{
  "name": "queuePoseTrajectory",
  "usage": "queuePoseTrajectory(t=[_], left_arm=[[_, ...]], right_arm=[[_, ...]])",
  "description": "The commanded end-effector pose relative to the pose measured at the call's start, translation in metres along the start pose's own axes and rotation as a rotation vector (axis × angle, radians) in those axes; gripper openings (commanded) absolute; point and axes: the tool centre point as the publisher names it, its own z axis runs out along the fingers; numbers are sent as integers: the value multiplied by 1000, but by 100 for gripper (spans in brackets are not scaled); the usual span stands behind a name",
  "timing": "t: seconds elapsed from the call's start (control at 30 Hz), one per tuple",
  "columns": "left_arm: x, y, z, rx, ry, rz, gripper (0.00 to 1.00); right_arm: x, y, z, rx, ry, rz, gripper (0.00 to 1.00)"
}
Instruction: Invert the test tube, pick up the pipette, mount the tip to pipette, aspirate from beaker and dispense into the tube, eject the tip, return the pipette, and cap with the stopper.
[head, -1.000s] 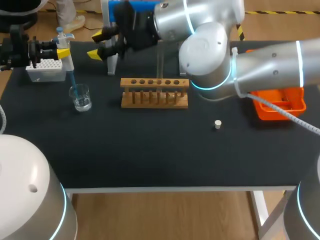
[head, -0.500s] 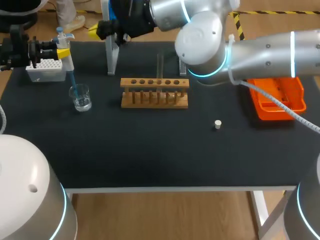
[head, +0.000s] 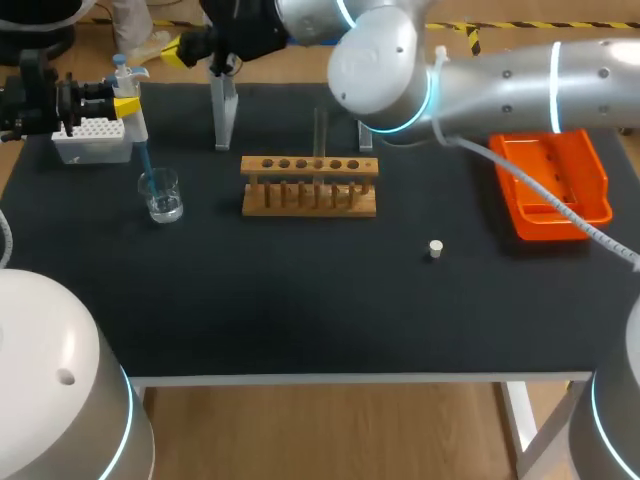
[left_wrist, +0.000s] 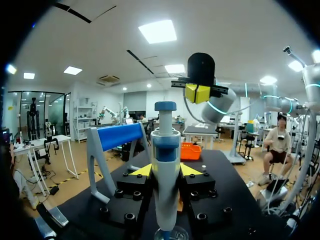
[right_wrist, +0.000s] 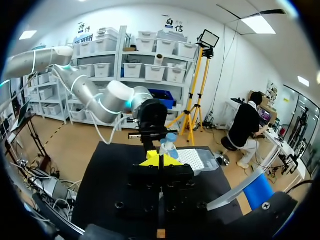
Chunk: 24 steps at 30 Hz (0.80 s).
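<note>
The pipette (left_wrist: 165, 150) is grasped upright between the left fingers (left_wrist: 142, 171), whose yellow tips are pressed against its body from both sides. Its blue-capped head is seen above the fingers, and its blue tip is carried down below them into the glass beaker (head: 160, 195), which stands directly under them on the bench (head: 300, 290). A white tip box (head: 92, 135) is set just beside the left fingers.

The right fingers (right_wrist: 152, 160) are clenched, tip against tip, with nothing held between them. They are raised over the far edge of the bench, and the pipette stand (head: 224, 115) is found just below them. Ahead of the right fingers, the left arm's pipette and the tip box are seen.

The test tube (head: 320, 130) is left upright in the wooden rack (head: 310, 190), well apart from both pairs of fingers. The white stopper (head: 435, 248) lies on the bench beyond the rack from the left fingers, and an orange tray (head: 550, 180) is placed further off on that side.
</note>
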Motion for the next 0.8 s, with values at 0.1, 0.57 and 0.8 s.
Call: queuePoseTrajectory(t=[0.1,0.57,0.8], left_arm=[[1,-1,0,-1,-2,0,0],[1,-1,0,-1,-2,0,0],[1,-1,0,-1,-2,0,0]], right_arm=[[-10,14,24,46,-10,5,0],[-19,33,51,31,-18,23,0],[-21,37,62,26,-19,35,0]])
